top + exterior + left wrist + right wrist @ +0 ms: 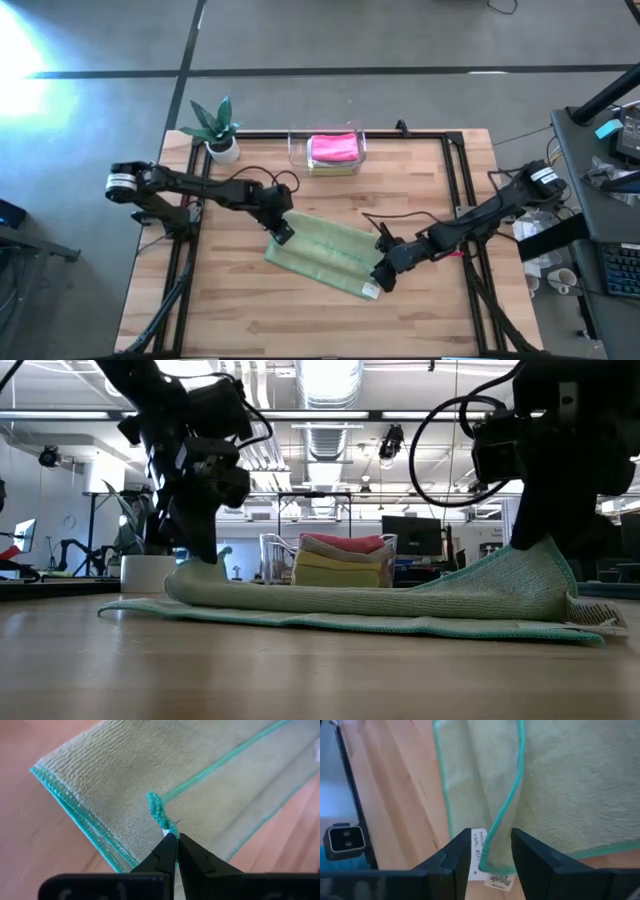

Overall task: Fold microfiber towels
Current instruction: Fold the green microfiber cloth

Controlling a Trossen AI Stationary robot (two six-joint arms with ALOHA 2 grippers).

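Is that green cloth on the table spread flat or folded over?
Folded over. The sage green towel lies doubled, teal edges stacked in the left wrist view, an upper layer humped over the flat one in the low view.
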